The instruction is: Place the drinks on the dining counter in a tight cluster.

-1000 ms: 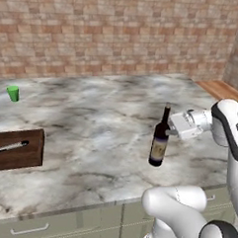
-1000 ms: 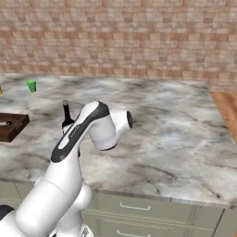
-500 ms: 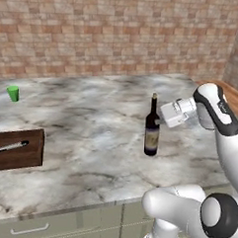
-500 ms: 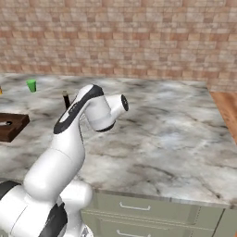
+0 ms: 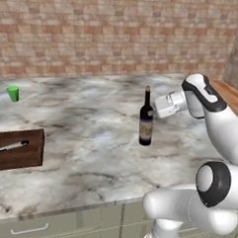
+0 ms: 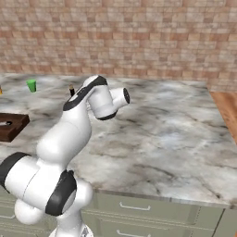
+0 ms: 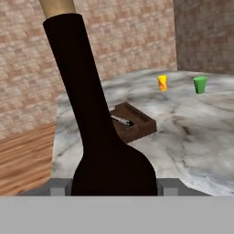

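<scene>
A tall dark wine bottle (image 5: 146,123) with a label stands upright over the middle of the marble dining counter (image 5: 90,139). Its base is at or just above the marble; I cannot tell which. My gripper (image 5: 152,111) reaches in from the right and is shut on the bottle's shoulder. In the hand view the bottle's black body and neck (image 7: 93,132) rise between the two fingertips (image 7: 57,186). From the right base view my arm hides most of it, and the bottle's top (image 6: 71,88) peeks out behind the arm.
A green cup (image 5: 13,92) (image 6: 31,85) (image 7: 199,84) stands far left near the brick wall, a yellow cup (image 7: 162,82) beside it. A brown wooden tray (image 5: 16,150) (image 6: 10,126) (image 7: 132,121) holding a utensil sits at the left front. A wooden surface (image 5: 235,97) adjoins the counter's right end.
The gripper has carried the wine bottle a little left and farther over the counter, and the bottle has gone from tilted to upright. The cups and tray have not moved.
</scene>
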